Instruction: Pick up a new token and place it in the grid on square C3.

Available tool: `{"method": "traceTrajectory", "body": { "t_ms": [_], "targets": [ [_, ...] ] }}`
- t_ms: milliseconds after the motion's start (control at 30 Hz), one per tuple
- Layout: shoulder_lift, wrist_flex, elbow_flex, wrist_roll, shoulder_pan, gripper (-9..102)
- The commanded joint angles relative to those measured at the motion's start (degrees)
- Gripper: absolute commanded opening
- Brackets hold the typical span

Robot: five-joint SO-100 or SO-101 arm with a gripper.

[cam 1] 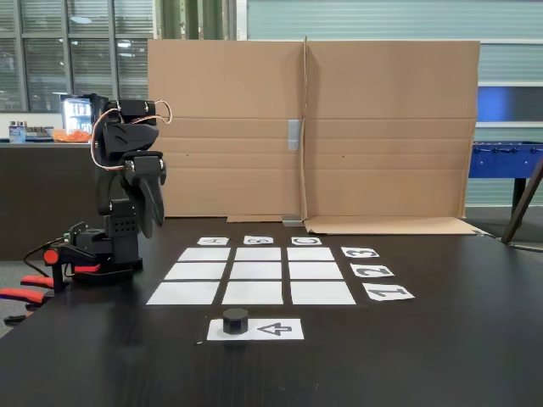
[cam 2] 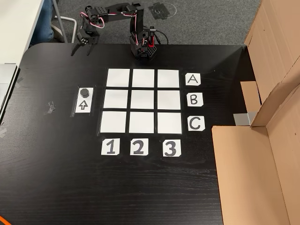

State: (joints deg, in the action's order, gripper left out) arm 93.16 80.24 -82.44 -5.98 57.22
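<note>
One token (cam 2: 85, 91) lies well apart from end effector (cam 2: 81, 48).

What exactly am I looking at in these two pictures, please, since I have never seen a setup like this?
It is a small black robot arm clamped to the edge of a dark table. One picture is taken from table height at the side, the other looks down from above. At the arm's end is a pincer for gripping; it holds nothing, and it is open. On the table lies a grid of nine white paper squares, with labels A, B, C and 1, 2, 3 along two edges. Beside it, a sheet printed with an arrow carries a small black token. Cardboard stands behind.
</note>
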Motion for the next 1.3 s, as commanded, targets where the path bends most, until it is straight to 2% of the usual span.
{"method": "traceTrajectory", "body": {
  "t_ms": [0, 467, 1267],
  "targets": [
    [-4.0, 2.6, 7.0, 0.7, -0.9, 39],
    [-21.4, 17.9, 30.4, 2.4, -3.3, 42],
    [-42.9, 17.5, 49.2, 3.4, -9.0, 44]
  ]
}}
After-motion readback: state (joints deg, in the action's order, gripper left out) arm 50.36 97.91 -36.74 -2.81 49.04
